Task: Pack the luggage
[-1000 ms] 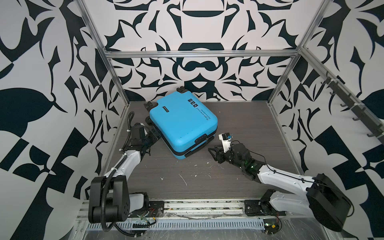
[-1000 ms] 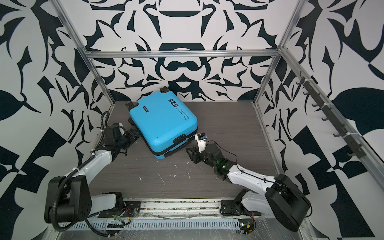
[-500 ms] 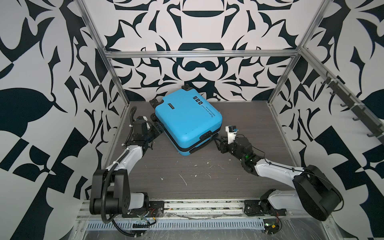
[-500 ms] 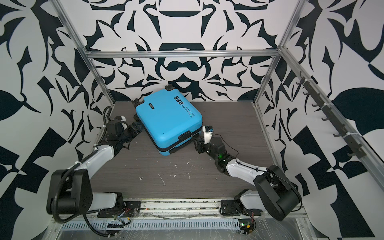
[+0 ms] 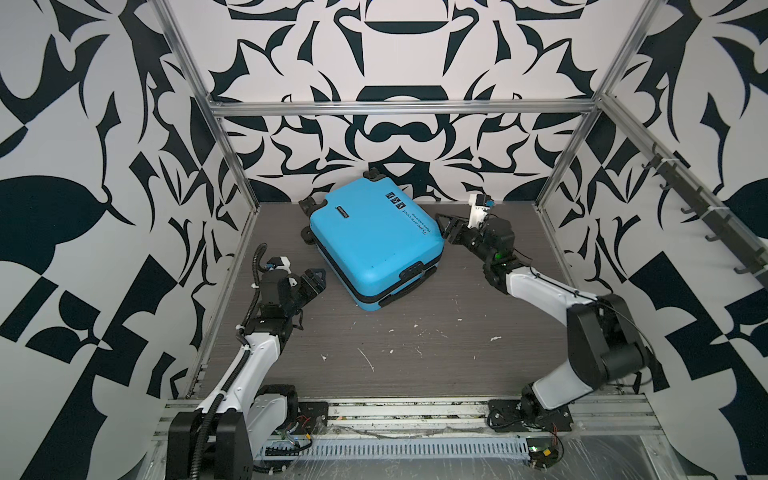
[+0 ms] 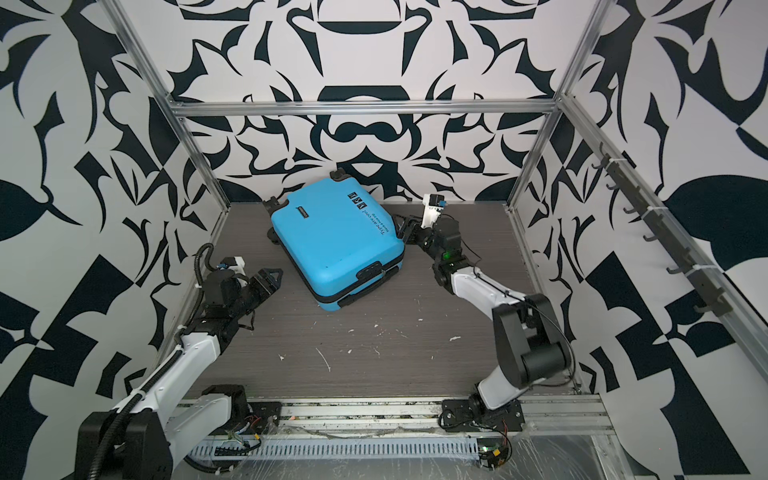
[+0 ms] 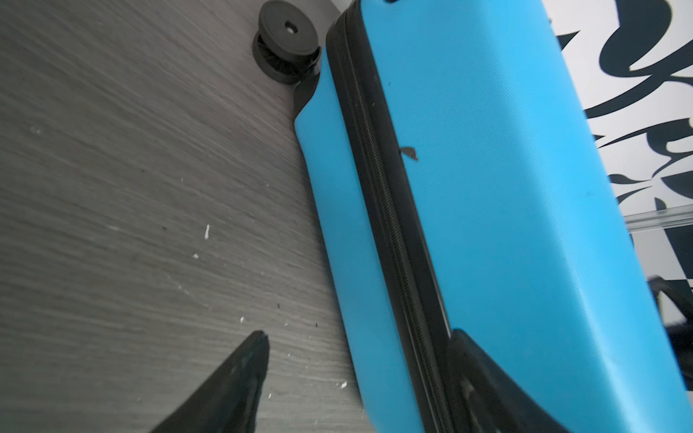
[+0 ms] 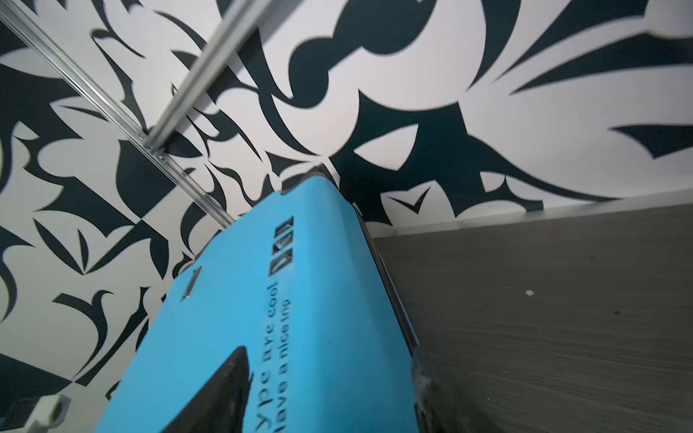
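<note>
Bright blue luggage (image 5: 374,245), flat on its broad side and zipped shut. Lies askew at the far middle of the table (image 5: 415,353), wheels (image 5: 309,205) toward the far left, black handle (image 5: 411,269) on the near-right edge. Far corner close against the back wall (image 5: 395,137); touching or not, hard to tell. Zipper band (image 7: 382,210) black and unbroken along the left side in the left wrist view.

Right gripper (image 5: 445,224) at the luggage's right edge, jaws spread: one finger over the top face, one down beside the side wall. Contact unclear. Left gripper (image 5: 314,277) low over the table just beside the near-left edge, jaws likewise spread, pinching nothing. Narrow strip of bare table between its fingertips and the shell in both top views.

Open room: the whole near half of the table, a wide band on the right, a narrower one on the left. Surface of dark grey wood grain, scattered with small white specks (image 5: 368,359). All round, black-and-white patterned walls behind aluminium frame posts (image 5: 232,153), with a hook rail (image 5: 706,210) along the right wall.
</note>
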Controlling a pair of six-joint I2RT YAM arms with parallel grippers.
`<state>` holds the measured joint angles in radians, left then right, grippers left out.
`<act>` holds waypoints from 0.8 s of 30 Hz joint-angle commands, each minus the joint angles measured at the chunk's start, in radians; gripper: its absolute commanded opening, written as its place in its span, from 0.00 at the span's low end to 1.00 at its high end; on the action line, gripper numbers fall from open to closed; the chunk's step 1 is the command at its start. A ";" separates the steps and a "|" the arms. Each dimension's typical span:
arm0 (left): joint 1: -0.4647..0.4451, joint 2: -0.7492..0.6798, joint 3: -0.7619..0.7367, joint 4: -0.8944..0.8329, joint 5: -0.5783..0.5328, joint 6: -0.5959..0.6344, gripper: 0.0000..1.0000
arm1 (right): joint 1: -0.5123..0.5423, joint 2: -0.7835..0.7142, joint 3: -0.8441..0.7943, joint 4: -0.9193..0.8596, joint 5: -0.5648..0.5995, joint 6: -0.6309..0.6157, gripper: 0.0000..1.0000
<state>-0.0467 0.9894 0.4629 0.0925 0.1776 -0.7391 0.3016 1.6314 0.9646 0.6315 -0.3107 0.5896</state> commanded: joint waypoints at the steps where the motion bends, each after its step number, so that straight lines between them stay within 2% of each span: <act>1: -0.003 -0.025 -0.001 -0.033 0.010 0.011 0.78 | 0.006 0.057 0.059 0.031 -0.106 0.081 0.63; 5: -0.004 -0.058 0.038 -0.125 0.007 0.070 0.79 | 0.021 0.058 0.029 0.087 -0.141 0.125 0.60; 10: -0.004 -0.124 0.060 -0.193 0.024 0.069 0.80 | 0.077 -0.011 -0.051 0.088 -0.146 0.102 0.59; 14: -0.008 -0.182 0.062 -0.237 0.072 0.015 0.78 | 0.112 -0.060 -0.104 0.094 -0.144 0.101 0.57; 17: -0.033 -0.254 0.054 -0.284 0.070 -0.038 0.75 | 0.134 -0.094 -0.128 0.071 -0.124 0.086 0.57; 20: -0.094 -0.340 0.013 -0.307 0.050 -0.141 0.71 | 0.134 -0.136 -0.150 0.027 -0.068 0.060 0.57; 24: -0.304 -0.461 -0.098 -0.305 -0.100 -0.338 0.69 | 0.135 -0.238 -0.200 -0.034 0.063 0.005 0.58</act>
<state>-0.2493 0.5785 0.4347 -0.1616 0.1749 -0.9039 0.4335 1.4773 0.7853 0.6086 -0.3321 0.6487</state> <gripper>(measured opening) 0.688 0.580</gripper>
